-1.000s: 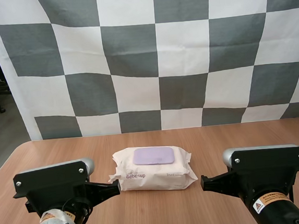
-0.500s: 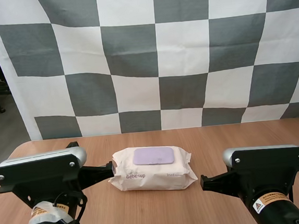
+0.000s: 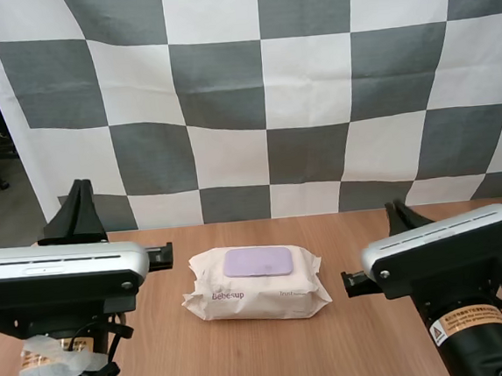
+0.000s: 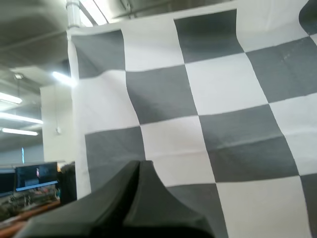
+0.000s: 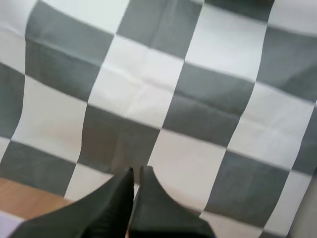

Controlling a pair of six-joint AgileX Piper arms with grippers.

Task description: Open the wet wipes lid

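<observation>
A cream pack of wet wipes (image 3: 255, 286) lies flat in the middle of the wooden table (image 3: 352, 342). Its lilac lid (image 3: 257, 260) is down flat on top. My left gripper (image 3: 79, 192) is raised to the left of the pack, pointing up and away toward the backdrop. In the left wrist view its fingers (image 4: 140, 166) lie together as one dark wedge with nothing in them. My right gripper (image 3: 397, 209) is lifted to the right of the pack. Its fingers (image 5: 135, 172) are slightly apart with nothing between them. Neither gripper touches the pack.
Bare table runs in front of the pack between the two arms (image 3: 249, 364). The backdrop stands close behind the table's far edge (image 3: 263, 220).
Both arms have risen and tilted their grippers upward, away from the table, the left one first and then the right. The pack stays where it was, lid down.
</observation>
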